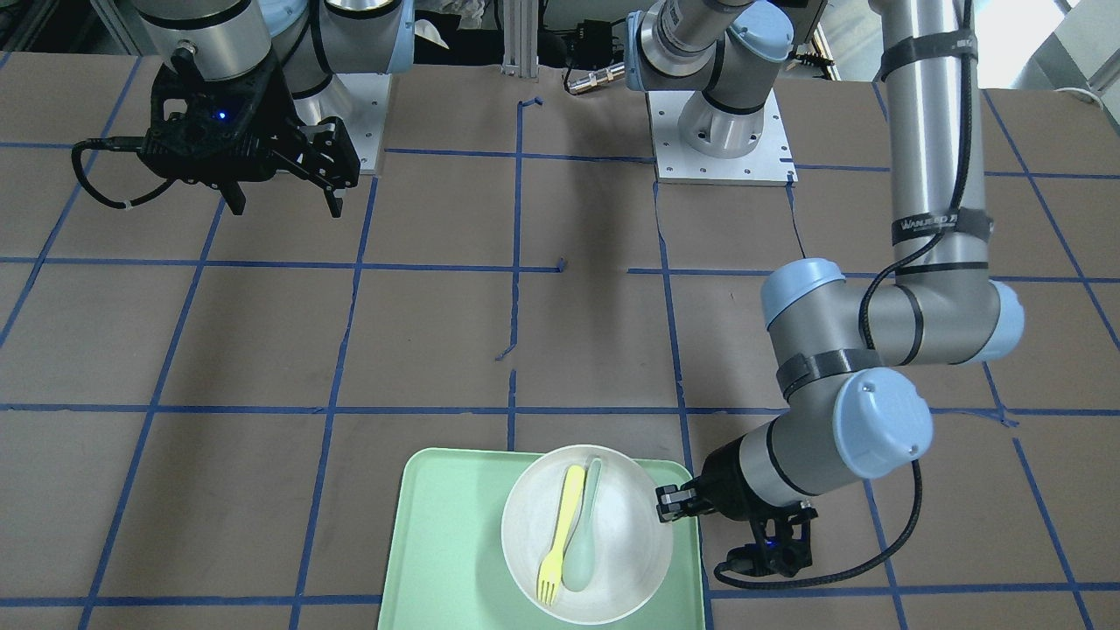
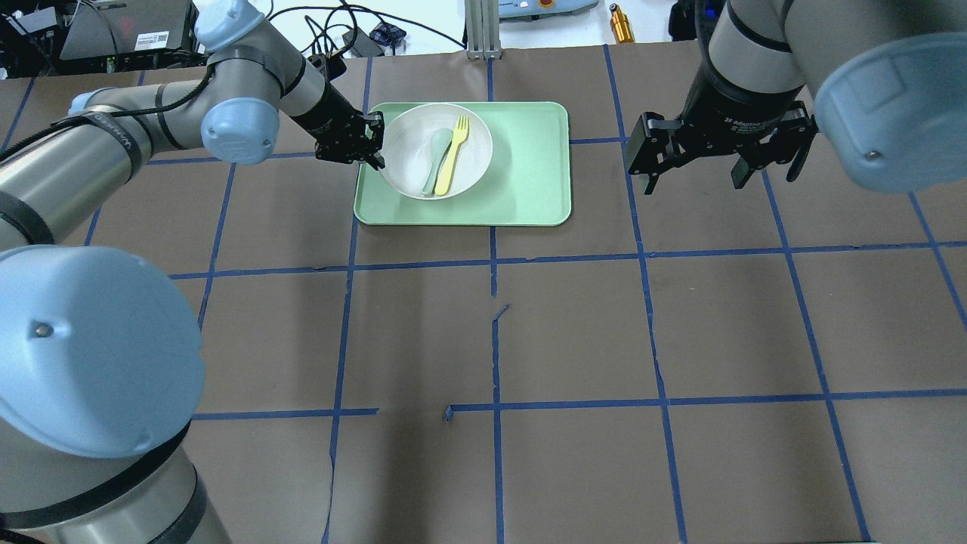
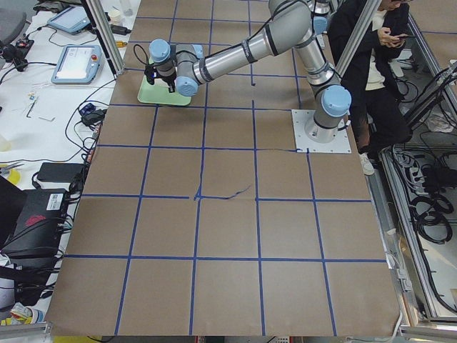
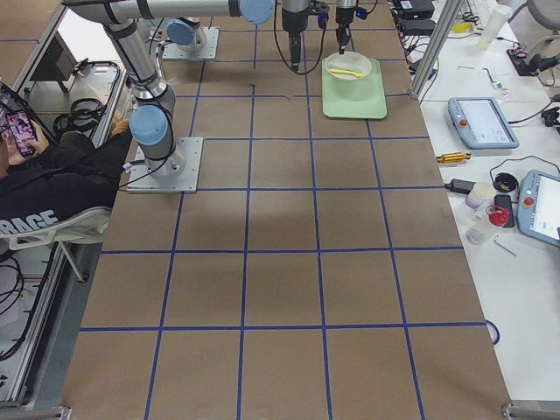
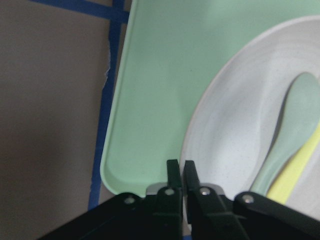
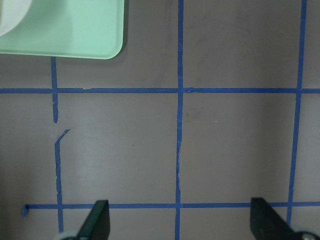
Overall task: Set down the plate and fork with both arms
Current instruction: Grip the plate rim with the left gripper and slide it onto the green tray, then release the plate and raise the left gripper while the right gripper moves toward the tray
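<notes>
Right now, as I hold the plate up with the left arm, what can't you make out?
Left wrist view: how deep the plate rim sits in the left gripper, hidden by the gripper's body.
Left wrist view: the fork, partly behind the spoon, tines past the right edge.
Front-facing view: the tray, its lower edge cut off by the frame.
Side views: the grip, too small.

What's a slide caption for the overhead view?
Left gripper pinches the plate rim above the tray; right gripper hangs open beside it.
</notes>
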Motion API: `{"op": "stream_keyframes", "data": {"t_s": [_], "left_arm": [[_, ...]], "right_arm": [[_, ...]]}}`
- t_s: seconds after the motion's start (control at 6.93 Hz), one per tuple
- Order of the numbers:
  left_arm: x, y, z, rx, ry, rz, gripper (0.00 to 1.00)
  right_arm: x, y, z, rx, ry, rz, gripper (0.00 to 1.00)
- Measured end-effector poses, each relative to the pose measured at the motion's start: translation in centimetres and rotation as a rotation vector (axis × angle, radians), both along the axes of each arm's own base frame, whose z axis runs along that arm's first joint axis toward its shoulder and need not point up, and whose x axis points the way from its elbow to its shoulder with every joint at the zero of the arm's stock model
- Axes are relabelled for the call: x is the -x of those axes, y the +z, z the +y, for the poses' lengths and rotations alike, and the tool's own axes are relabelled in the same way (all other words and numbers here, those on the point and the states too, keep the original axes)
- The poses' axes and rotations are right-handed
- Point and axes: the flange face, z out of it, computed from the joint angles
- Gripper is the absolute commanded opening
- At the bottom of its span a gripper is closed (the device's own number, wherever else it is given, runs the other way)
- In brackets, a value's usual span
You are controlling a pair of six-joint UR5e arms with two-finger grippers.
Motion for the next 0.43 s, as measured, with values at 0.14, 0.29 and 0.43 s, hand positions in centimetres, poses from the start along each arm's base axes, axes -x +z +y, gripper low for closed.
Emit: {"op": "stream_keyframes", "data": {"t_s": [0.14, 0.29, 0.43], "left_arm": [[1.0, -1.7, -0.6, 0.013, 0.005, -0.028, 0.44], [1.6, -2.7, -0.8, 0.024, -0.002, -0.041, 0.99], [1.8, -2.6, -0.8, 0.040, -0.021, -0.047, 1.00]], "right_arm": [[0.0, 0.0, 0.0, 0.000, 0.001, 0.001, 1.00], [0.0, 0.0, 0.0, -0.001, 0.001, 0.001, 1.00], [0.0, -0.1, 0.0, -0.001, 0.001, 0.001, 1.00]]}}
